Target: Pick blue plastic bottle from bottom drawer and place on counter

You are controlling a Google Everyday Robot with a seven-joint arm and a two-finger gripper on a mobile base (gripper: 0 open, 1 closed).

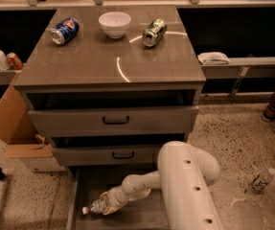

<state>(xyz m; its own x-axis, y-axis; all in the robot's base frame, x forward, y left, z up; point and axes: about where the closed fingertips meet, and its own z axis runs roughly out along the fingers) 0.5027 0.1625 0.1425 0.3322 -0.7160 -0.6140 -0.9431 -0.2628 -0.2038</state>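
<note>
The blue plastic bottle point(95, 206), clear with a white cap, lies on its side on the floor of the open bottom drawer point(142, 214), cap pointing left. My gripper point(106, 203) reaches down into the drawer from the right. Its fingers are closed around the bottle's body, and the bottle is low at the drawer floor. My white arm point(185, 186) covers the drawer's right half. The counter point(89, 66) is the cabinet's grey-brown top, above the two drawers with black handles.
On the counter lie a blue soda can point(64, 30), a white bowl point(114, 23) and a green can point(154, 32). A cardboard box point(12, 123) stands left of the cabinet. Another small bottle point(262, 179) lies on the floor at the right.
</note>
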